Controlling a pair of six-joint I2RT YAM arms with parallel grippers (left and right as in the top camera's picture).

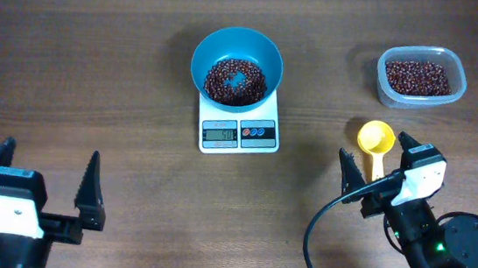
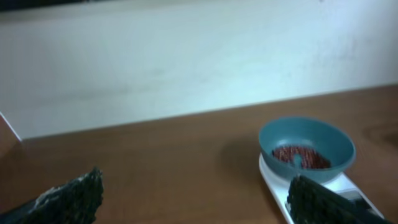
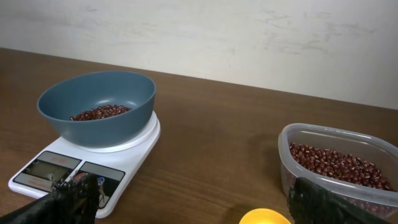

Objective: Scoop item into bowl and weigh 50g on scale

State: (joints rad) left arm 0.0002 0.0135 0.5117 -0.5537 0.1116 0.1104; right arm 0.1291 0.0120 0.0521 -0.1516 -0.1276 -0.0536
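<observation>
The teal-blue bowl [image 1: 237,59] stands on the white scale [image 1: 239,132] and holds dark reddish-brown beans [image 1: 235,81]. The bowl [image 3: 96,106] and scale [image 3: 74,168] also show in the right wrist view, and the bowl [image 2: 306,146] in the left wrist view. More beans [image 1: 417,77] fill a clear tub [image 1: 420,78]. My right gripper [image 1: 375,160] is open, its fingers either side of the yellow scoop [image 1: 375,141] lying on the table, not gripping it. My left gripper [image 1: 46,177] is open and empty at the front left.
The clear tub [image 3: 339,168] sits at the back right, right of the scale. A black cable [image 1: 322,234] loops beside the right arm. A pale wall [image 3: 199,37] runs behind the table.
</observation>
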